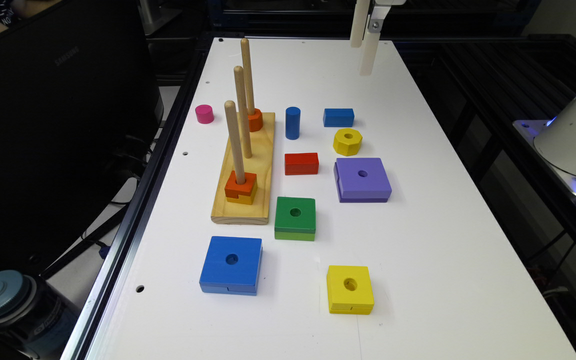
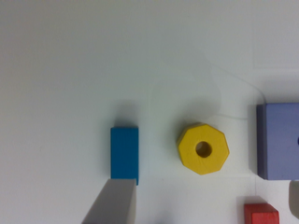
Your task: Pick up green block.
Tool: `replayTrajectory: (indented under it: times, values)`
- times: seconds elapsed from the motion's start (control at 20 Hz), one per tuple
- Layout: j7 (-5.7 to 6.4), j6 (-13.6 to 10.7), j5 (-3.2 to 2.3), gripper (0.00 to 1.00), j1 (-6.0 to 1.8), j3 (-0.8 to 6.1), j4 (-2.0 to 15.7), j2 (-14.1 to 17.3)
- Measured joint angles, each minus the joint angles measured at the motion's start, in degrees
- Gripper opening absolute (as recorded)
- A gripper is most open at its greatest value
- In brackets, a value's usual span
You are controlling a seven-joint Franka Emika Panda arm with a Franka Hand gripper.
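The green block lies flat on the white table, a square with a dark green top, a lighter green base and a round centre hole. It sits just to the exterior view's right of the wooden peg board. My gripper hangs high above the far end of the table, well away from the green block. In the wrist view the gripper is open with nothing between its fingers, above a small blue block and a yellow octagon.
Around the green block lie a blue square block, a yellow square block, a purple square block and a red block. Farther back stand a blue cylinder and a pink cylinder. Three tall pegs rise from the board.
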Motion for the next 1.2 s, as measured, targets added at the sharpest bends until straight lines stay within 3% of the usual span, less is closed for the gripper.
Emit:
replayTrajectory:
  times: [0.25,0.4,0.6,0.8,0.95,1.05,1.2]
  values:
    - [1.08,0.0,0.00,1.00,0.03,1.27,2.05,1.6]
    - [2.29,0.1,0.00,1.00,0.03,2.51,4.37,3.9]
    - [3.52,0.1,-0.06,1.00,0.03,3.68,7.12,6.6]
    - [4.85,0.1,-0.16,1.00,0.04,4.95,8.95,8.4]
    - [7.00,0.1,-0.22,1.00,0.06,7.06,10.23,9.5]
    - [8.76,0.1,-0.54,1.00,0.04,8.60,11.01,10.1]
    - [10.04,0.1,-0.73,1.00,0.06,9.77,12.17,11.1]
